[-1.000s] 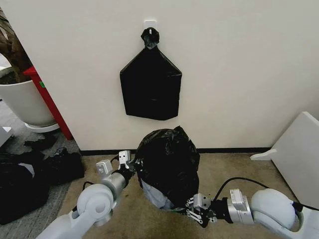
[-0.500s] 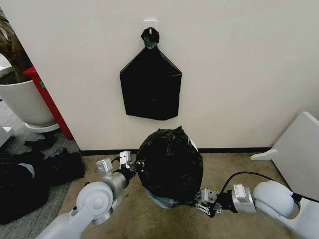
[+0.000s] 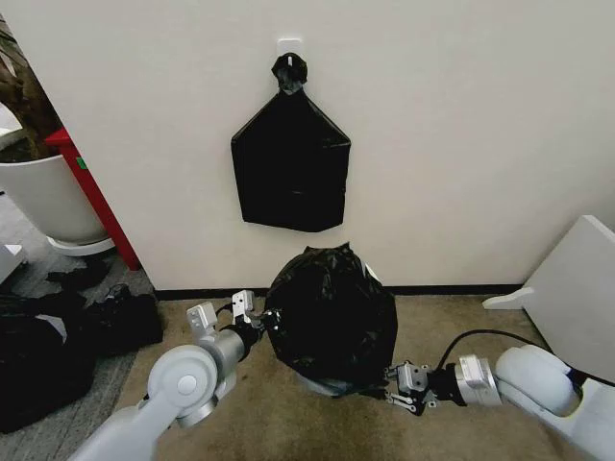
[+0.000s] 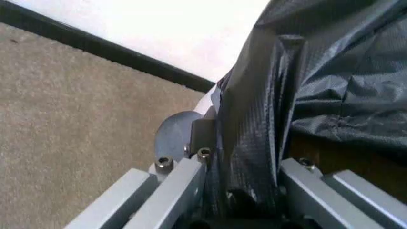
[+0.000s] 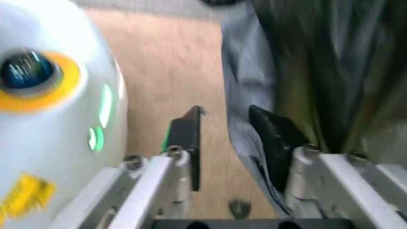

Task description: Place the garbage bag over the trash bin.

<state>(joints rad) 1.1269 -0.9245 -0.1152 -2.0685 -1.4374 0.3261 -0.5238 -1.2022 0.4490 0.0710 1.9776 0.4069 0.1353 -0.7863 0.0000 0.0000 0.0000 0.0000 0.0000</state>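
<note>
The garbage bag [image 3: 332,312] is a crinkly black dome on the carpet by the wall, greyish and stretched along its bottom edge. The trash bin is hidden under it. My left gripper [image 3: 255,322] is at the bag's left side, and in the left wrist view its fingers [image 4: 190,176] are shut on a fold of the bag [image 4: 254,124]. My right gripper [image 3: 402,377] lies low at the bag's lower right. In the right wrist view its fingers [image 5: 188,143] stand apart over bare carpet, with the bag's grey rim [image 5: 245,90] lying against the other finger.
A flat black bundle of bags [image 3: 291,168] hangs on the wall above. A large white plant pot [image 3: 43,197] and a red stand [image 3: 91,197] are at the left, with dark bags [image 3: 58,346] on the floor. A white board [image 3: 577,298] leans at the right.
The bag has shifted right. My right gripper has moved right and farther along the bag's base. The left gripper has followed the bag slightly.
</note>
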